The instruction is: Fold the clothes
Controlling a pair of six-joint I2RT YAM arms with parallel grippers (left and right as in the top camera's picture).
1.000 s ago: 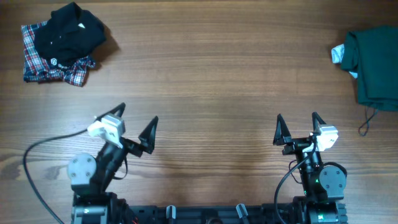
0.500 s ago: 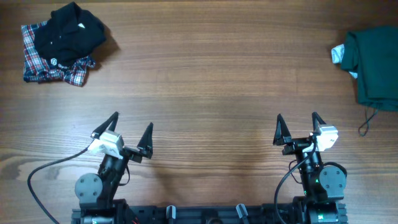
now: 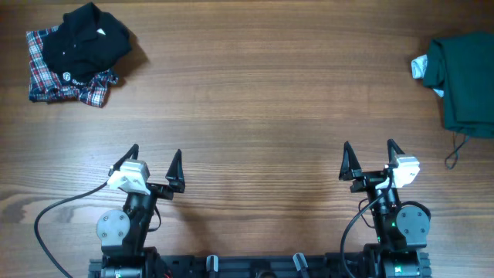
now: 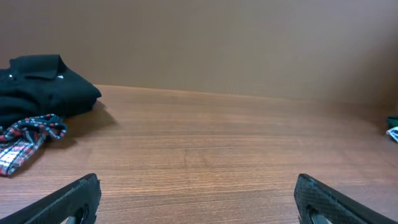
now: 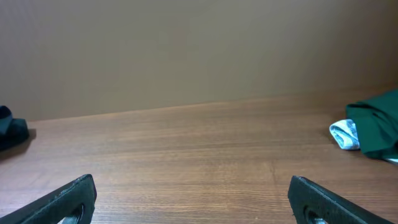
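While left end effector and right end effector stand spread wide, black shirt atop plaid garment, green garment well apart.

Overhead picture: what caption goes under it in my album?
Left hand and right hand open; black shirt on plaid shirt, green garment far right.

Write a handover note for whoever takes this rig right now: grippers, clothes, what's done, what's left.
Grippers: left gripper open and empty; right gripper open and empty. Both are near the table's front edge.
Clothes: black shirt bunched on top of the plaid shirt, far left corner. Dark green garment at the far right edge, a pale cloth against it.
Done: the green one looks roughly folded, not certain.
Left: black and plaid ones are unfolded.
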